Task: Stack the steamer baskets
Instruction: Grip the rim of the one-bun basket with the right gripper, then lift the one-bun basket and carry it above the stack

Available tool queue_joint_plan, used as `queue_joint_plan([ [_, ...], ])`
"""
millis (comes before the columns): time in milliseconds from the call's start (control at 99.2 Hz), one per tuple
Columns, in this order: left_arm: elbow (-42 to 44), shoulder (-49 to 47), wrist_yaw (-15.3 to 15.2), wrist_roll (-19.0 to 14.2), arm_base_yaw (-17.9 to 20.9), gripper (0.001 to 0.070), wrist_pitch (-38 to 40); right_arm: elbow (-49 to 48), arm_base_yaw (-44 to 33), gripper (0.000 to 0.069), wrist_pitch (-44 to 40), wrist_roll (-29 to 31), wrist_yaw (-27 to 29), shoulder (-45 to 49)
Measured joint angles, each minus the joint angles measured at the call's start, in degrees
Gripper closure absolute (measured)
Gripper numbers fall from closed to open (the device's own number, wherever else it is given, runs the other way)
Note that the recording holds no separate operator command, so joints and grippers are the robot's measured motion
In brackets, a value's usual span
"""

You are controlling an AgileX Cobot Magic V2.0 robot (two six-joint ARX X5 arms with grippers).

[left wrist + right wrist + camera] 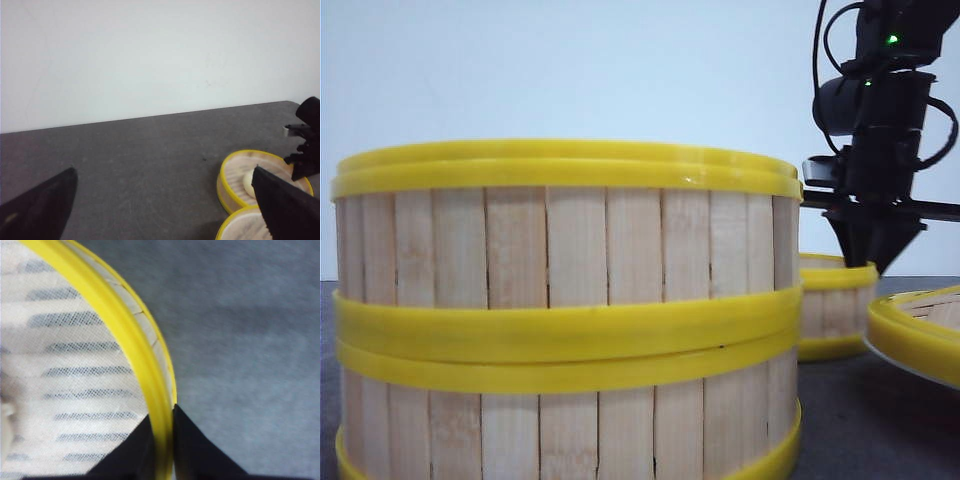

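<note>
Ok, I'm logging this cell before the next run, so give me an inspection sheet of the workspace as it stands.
Surface: dark grey table, bare where it shows.
Job's things: two steamer baskets already stacked close to the front camera; a single basket behind them under the right arm; another basket rim at the right edge.
Clutter: a pale round item lies inside one basket; what it is cannot be told.
Grippers: right gripper shut on the single basket's yellow rim; left gripper open, holding nothing, above the table.
Cables: black cables loop along the right arm.
Surroundings: plain pale wall; nothing else seen.
</note>
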Motion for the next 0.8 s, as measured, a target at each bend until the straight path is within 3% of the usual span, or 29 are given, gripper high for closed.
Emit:
queue_joint_plan([
  [232, 0.0, 0.0, 0.02, 0.07, 0.0, 0.0017, -1.44, 15.04, -2.58, 0.0668, -5.42, 0.59, -4.13, 0.31],
  [393, 0.0, 0.0, 0.0, 0.11, 0.0, 0.0017, -1.51, 26.64, -2.36, 0.0668, -14.71, 0.26, -9.75, 0.31],
  [504, 0.0, 0.0, 0.02, 0.24, 0.0, 0.0017, -1.49, 33.33, 0.81, 0.0669, -22.82, -2.38, -9.84, 0.31],
  [615, 0.0, 0.0, 0.02, 0.57, 0.0, 0.0017, -1.49, 36.26, 4.13, 0.0669, -23.89, -6.1, -9.38, 0.24],
  [797, 0.0, -0.02, 0.02, 1.2, 0.0, 0.0017, -1.44, 36.26, 8.52, 0.0669, -23.98, -7.41, -9.31, -0.52],
])
